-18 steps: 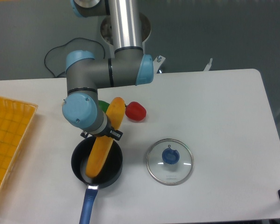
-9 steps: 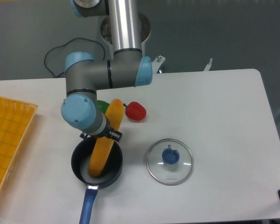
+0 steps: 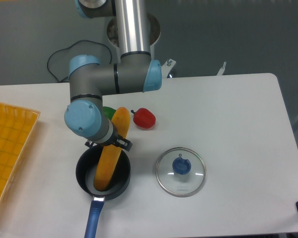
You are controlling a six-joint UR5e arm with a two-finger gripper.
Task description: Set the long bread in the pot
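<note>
Orange-yellow long bread (image 3: 111, 153) stands slanted in the pot (image 3: 103, 172), with the pincer (image 3: 108, 144) at its middle.

Smooth and rounded at both ends, the loaf has its lower tip on the pot's grey inside at lower left of the frame, while its upper end leans out past the rim toward a glossy red pepper (image 3: 144, 118) and a green piece mostly hidden behind the arm. The pincer has opened and let go of the loaf. The round black pot has a straight blue handle (image 3: 93, 219) pointing to the bottom edge. A round glass lid (image 3: 181, 171) with a blue knob lies to its right on the white tabletop (image 3: 228, 124); a yellow mesh tray (image 3: 7, 153) sits at far left. Compared with a second ago, the loaf has sunk slightly deeper and its top has shifted left.
</note>
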